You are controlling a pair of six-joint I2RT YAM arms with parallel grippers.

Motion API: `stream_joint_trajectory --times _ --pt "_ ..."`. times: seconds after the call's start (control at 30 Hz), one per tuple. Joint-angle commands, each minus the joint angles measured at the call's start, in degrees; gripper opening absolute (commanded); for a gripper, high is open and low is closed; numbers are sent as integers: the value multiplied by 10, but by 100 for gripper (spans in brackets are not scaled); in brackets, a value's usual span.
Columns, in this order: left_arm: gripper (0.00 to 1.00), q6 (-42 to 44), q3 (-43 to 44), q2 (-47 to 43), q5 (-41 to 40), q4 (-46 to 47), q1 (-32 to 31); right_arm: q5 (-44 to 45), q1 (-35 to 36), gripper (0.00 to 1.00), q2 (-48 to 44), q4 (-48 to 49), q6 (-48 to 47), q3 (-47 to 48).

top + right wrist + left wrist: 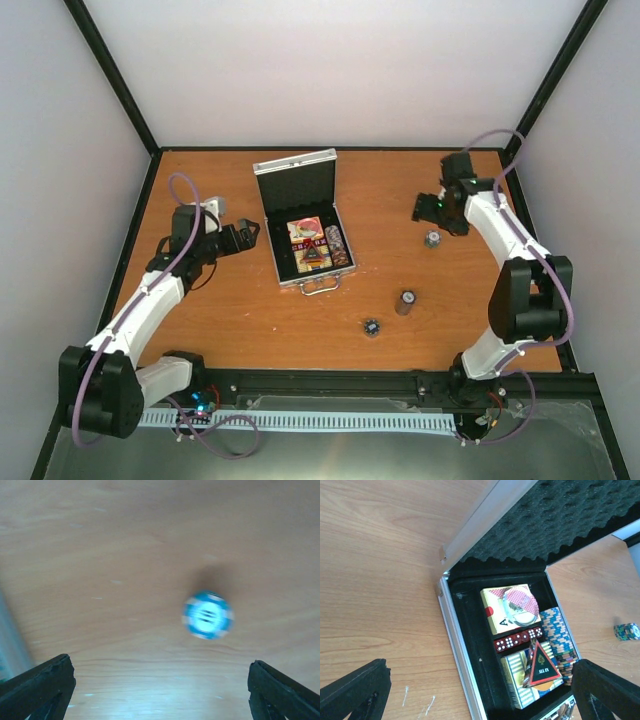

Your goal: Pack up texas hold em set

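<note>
Bright, even light; right wrist view blurred.

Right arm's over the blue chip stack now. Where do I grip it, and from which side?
Probably best to grip the blue chip stack across its round edge, coming straight down from above. Its flat face points up at the open right gripper, and bare table surrounds it, so the fingers can drop either side.

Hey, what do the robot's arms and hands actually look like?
The left arm and right arm have white links and chunky black joints. A purple cable loops along each. The left hand and right hand are black, with two matte wedge-shaped fingers.
</note>
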Motion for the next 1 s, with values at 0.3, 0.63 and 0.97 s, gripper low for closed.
stream_joint_trajectory --times 0.3,0.63,0.97 --pt "100 -16 58 -26 -59 -92 -1 20 -73 90 20 -39 -68 -58" --pt "100 -32 50 -24 -47 -92 -1 -32 -13 88 -60 -76 -36 -156" --pt "100 -25 47 -3 -40 -92 -1 -45 126 87 -122 -146 -7 -212"
